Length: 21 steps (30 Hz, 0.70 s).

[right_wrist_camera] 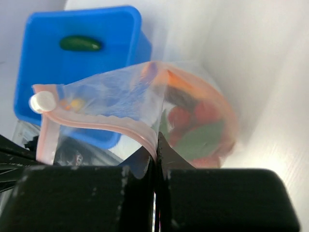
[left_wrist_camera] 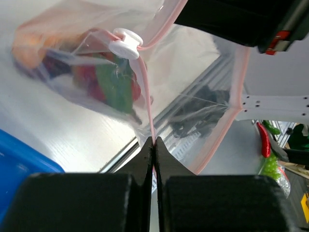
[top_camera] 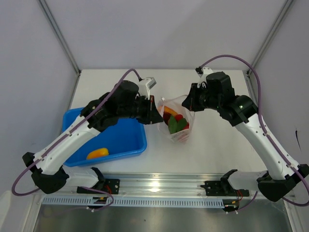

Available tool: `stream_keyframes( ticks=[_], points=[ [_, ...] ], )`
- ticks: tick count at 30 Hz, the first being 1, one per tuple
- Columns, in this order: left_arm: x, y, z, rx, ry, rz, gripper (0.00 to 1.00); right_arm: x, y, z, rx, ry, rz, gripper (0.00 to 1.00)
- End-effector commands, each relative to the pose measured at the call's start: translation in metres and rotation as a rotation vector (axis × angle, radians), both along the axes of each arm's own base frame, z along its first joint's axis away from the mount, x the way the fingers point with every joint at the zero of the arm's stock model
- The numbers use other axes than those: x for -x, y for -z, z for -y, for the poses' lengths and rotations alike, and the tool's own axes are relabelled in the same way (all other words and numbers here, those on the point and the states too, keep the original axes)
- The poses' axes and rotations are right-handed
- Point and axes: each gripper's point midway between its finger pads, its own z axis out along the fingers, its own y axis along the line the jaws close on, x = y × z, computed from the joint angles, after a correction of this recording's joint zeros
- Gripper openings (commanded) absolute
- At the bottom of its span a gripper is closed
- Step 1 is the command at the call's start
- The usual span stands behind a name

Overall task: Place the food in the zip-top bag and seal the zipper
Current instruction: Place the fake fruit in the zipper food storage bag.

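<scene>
The clear zip-top bag (top_camera: 179,126) hangs between my two grippers above the table's middle. It holds red, green and orange toy food (top_camera: 175,121), which also shows in the left wrist view (left_wrist_camera: 115,82) and the right wrist view (right_wrist_camera: 193,116). My left gripper (top_camera: 157,114) is shut on the pinkish zipper strip (left_wrist_camera: 147,96) at the bag's left end. My right gripper (top_camera: 189,104) is shut on the zipper strip (right_wrist_camera: 106,122) at the right end. A white slider (left_wrist_camera: 124,42) sits on the strip near the left end (right_wrist_camera: 42,102). The mouth gapes open between the grippers.
The blue tray (top_camera: 130,137) stands left of the bag, partly under the left arm. A yellow-orange piece (top_camera: 97,153) lies in its near part, and a green piece (right_wrist_camera: 80,43) lies in it in the right wrist view. An aluminium rail (top_camera: 159,186) runs along the near edge.
</scene>
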Motion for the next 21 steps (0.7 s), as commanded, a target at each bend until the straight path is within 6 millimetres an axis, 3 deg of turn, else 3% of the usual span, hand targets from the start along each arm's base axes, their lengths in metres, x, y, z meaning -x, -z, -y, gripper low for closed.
stream_keyframes(
  ticks=[1, 5, 7, 12, 13, 14, 15, 16, 17, 19, 21],
  points=[
    [0.003, 0.007, 0.003, 0.005, 0.015, -0.030, 0.01, -0.002, 0.000, 0.010, 0.030, 0.028, 0.036, 0.00],
    [0.004, 0.001, 0.002, 0.024, 0.014, -0.013, 0.01, 0.006, -0.018, 0.013, -0.002, 0.016, 0.073, 0.00],
    [0.000, 0.007, 0.001, 0.003, -0.002, -0.014, 0.01, 0.010, -0.021, 0.014, -0.014, 0.014, 0.088, 0.00],
    [-0.013, 0.038, -0.006, -0.065, -0.071, -0.024, 0.01, 0.011, -0.002, 0.012, -0.012, 0.014, 0.040, 0.00],
    [-0.013, 0.052, -0.010, -0.086, -0.083, -0.045, 0.01, 0.013, 0.004, 0.012, -0.011, 0.010, 0.029, 0.00],
    [-0.012, 0.049, -0.013, -0.074, -0.093, -0.040, 0.02, 0.014, 0.006, 0.012, -0.014, 0.010, 0.027, 0.00],
    [-0.015, 0.053, -0.019, -0.080, -0.118, -0.041, 0.14, 0.015, 0.007, 0.012, -0.014, 0.010, 0.027, 0.00],
    [-0.016, 0.056, -0.023, -0.080, -0.135, -0.040, 0.43, 0.016, 0.009, 0.013, -0.013, 0.010, 0.023, 0.00],
    [-0.013, 0.043, -0.030, -0.043, -0.149, -0.002, 0.63, 0.017, 0.012, 0.014, -0.006, 0.009, 0.024, 0.00],
    [-0.019, 0.031, -0.039, 0.001, -0.188, 0.072, 0.85, 0.016, 0.014, 0.015, 0.007, 0.009, 0.026, 0.00],
    [-0.022, 0.018, -0.057, 0.034, -0.241, 0.122, 0.92, 0.013, 0.022, 0.019, 0.040, 0.021, 0.021, 0.00]
  ],
)
